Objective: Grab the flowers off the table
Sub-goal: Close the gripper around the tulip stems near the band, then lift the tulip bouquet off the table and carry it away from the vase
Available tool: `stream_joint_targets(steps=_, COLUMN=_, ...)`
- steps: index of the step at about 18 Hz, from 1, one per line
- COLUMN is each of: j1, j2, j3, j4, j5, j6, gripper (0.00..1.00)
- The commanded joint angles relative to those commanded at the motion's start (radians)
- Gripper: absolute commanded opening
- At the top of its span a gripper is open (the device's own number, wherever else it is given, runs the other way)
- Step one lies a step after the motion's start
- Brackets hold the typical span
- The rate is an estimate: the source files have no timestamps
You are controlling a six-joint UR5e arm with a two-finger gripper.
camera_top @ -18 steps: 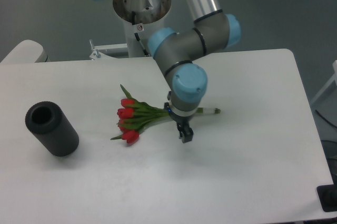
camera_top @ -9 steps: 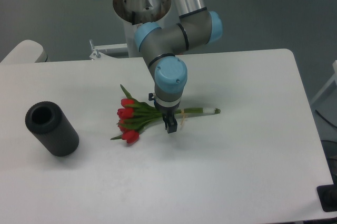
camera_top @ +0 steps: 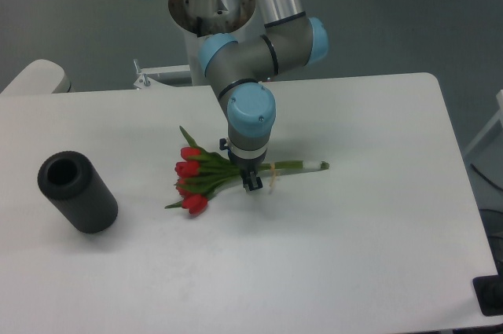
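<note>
Since a second ago I have swung my wrist leftward across the frame and dropped lower, so my dark two-finger gripper [camera_top: 251, 183] now sits right over the stems instead of beside them at centre-right. I came in pointing straight down because the bunch lies flat, and the stems just left of the pale tie are the narrowest part to close around. From this angle my fingertips show below the wrist, down at the stems, but I cannot tell whether my fingers are still fully spread or have already begun to close.

The small bunch of red tulips with green leaves and long green stems [camera_top: 204, 177] lies on its side in the middle of the picture, blooms fanned toward the left, stem ends pointing right past my wrist. It rests on the large white tabletop with rounded corners [camera_top: 354, 255] and does not look lifted yet.

I judge the crossing point well chosen: a hold there should carry the heads and the stem tail roughly in balance.

Well apart, at the left edge of the frame, the matte black hollow cylinder [camera_top: 77, 191] stands upright on the tabletop, clear of my path
</note>
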Motion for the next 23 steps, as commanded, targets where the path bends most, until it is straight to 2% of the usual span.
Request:
stream_joint_targets(steps=4, j1=0.008, j2=-0.003, j3=0.031, j4=-0.003, j5=0.002, j6=0.003, gripper=0.15)
stream_joint_targets(steps=6, j1=0.014, j2=-0.005, j3=0.063, j4=-0.014, j5=0.005, j6=0.003, gripper=0.1)
stream_joint_targets(steps=13, j1=0.044, j2=-0.046, j3=0.207, j4=-0.107, j5=0.008, j6=0.002, gripper=0.09)
stream_joint_targets(steps=18, j1=0.061, j2=-0.107, j3=0.351, j4=-0.208, j5=0.006, j6=-0.017, gripper=0.09)
stream_joint_targets(steps=21, j1=0.061, j2=-0.161, j3=0.425, j4=-0.23, j5=0.006, j6=-0.081, gripper=0.09)
stream_joint_targets(steps=23, j1=0.061, j2=-0.182, j3=0.483, j4=-0.285, j5=0.005, j6=-0.106, gripper=0.07)
